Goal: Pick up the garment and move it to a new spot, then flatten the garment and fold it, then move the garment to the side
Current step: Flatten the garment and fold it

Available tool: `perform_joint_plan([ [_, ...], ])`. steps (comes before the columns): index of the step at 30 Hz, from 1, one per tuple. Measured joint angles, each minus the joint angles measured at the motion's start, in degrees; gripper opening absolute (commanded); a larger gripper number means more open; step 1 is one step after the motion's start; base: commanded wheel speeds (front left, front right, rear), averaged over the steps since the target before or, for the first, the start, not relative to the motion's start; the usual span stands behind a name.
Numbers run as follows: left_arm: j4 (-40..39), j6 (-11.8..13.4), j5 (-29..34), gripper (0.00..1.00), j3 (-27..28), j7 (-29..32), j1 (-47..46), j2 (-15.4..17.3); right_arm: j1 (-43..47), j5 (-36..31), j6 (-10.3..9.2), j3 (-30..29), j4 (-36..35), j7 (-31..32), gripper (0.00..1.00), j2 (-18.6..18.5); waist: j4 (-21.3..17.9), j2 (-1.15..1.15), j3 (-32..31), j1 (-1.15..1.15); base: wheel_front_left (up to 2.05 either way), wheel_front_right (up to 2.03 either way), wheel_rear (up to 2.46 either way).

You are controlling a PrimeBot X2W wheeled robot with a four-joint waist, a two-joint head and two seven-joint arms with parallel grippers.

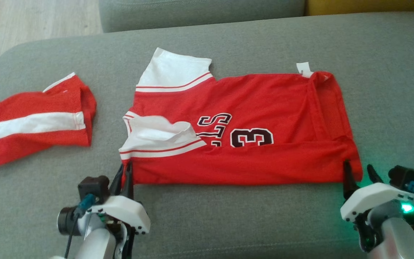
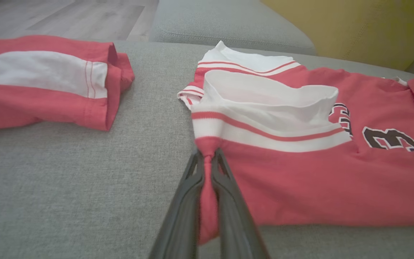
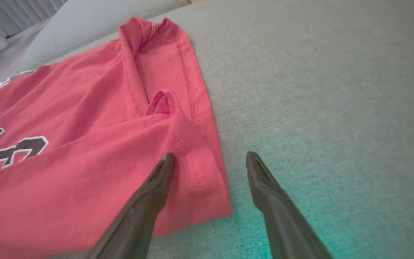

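I work over a grey fabric seat (image 1: 228, 223) that spans the frame. Pale wood floor (image 1: 31, 21) shows at upper left and a yellow cushion (image 1: 365, 5) at upper right. The red jersey (image 1: 250, 158) lies spread mid-frame, sleeves left, hem right. My left claw (image 1: 125, 167), lower left, is pinched tight on the jersey's near left corner. My right claw (image 1: 358, 166), lower right, stands wide at the near right corner, one finger over cloth, one over bare seat. A second garment (image 1: 31, 122), red and white, lies apart at the left edge.
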Motion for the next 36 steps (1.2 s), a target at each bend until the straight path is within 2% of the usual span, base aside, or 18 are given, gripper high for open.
perform_joint_plan([
  [6,-1.8,0.0,0.2,0.0,-0.8,0.0,0.2,0.0,-3.3,0.3,0.0,0.6,6.1,0.4,1.0,0.0,0.3,0.0,0.6,0.0,0.0,0.0,0.0],
  [7,-1.9,0.0,0.2,0.0,-0.8,0.0,0.2,0.0,-3.9,1.1,0.0,1.1,6.9,0.4,0.44,-0.1,0.3,0.0,0.7,0.0,0.0,0.0,0.0],
  [8,-2.1,0.0,0.2,0.0,-0.8,0.0,0.4,0.0,-4.4,1.9,0.0,1.6,7.3,0.4,0.0,-0.1,0.2,0.0,0.7,0.0,0.0,0.0,0.0],
  [13,-1.9,0.1,0.2,0.0,-0.8,0.0,1.9,0.5,-5.3,1.6,0.0,4.7,9.1,-0.7,0.0,0.0,-0.7,0.0,0.1,0.0,0.0,0.0,0.0],
  [21,-1.4,0.0,-0.4,0.0,-0.8,0.7,4.3,2.1,-4.1,-0.9,0.0,3.9,7.2,-1.0,0.0,0.0,-1.9,0.0,-2.5,0.0,0.0,0.0,0.0],
  [28,-3.9,-0.5,-1.0,0.0,-0.9,2.1,10.2,3.8,3.0,-1.1,0.0,3.9,-0.2,5.8,0.0,-0.2,-2.3,0.0,-5.9,0.0,0.0,0.0,0.0],
  [33,-6.9,-0.5,-2.0,0.0,-1.2,3.9,13.4,4.3,7.7,-0.8,0.0,2.8,-7.3,13.2,0.0,-0.6,-2.3,0.0,-7.1,0.0,0.0,0.0,0.0],
  [34,-7.3,-0.7,-2.5,0.0,-1.5,4.8,13.9,4.3,8.6,-0.6,0.0,2.6,-8.6,14.5,0.22,-0.6,-2.3,0.0,-7.2,0.0,0.0,0.0,0.0],
  [35,-7.5,-0.8,-2.9,0.12,-2.0,5.6,14.4,4.3,9.6,-0.7,0.0,2.3,-10.0,15.0,0.96,-0.6,-2.3,0.0,-7.3,0.0,0.0,0.0,0.0],
  [36,-7.5,-1.0,-2.9,0.55,-2.5,6.2,14.8,4.3,10.5,-1.2,0.0,1.8,-11.3,15.1,1.0,-0.6,-2.3,0.0,-7.3,0.0,0.0,0.0,0.0],
])
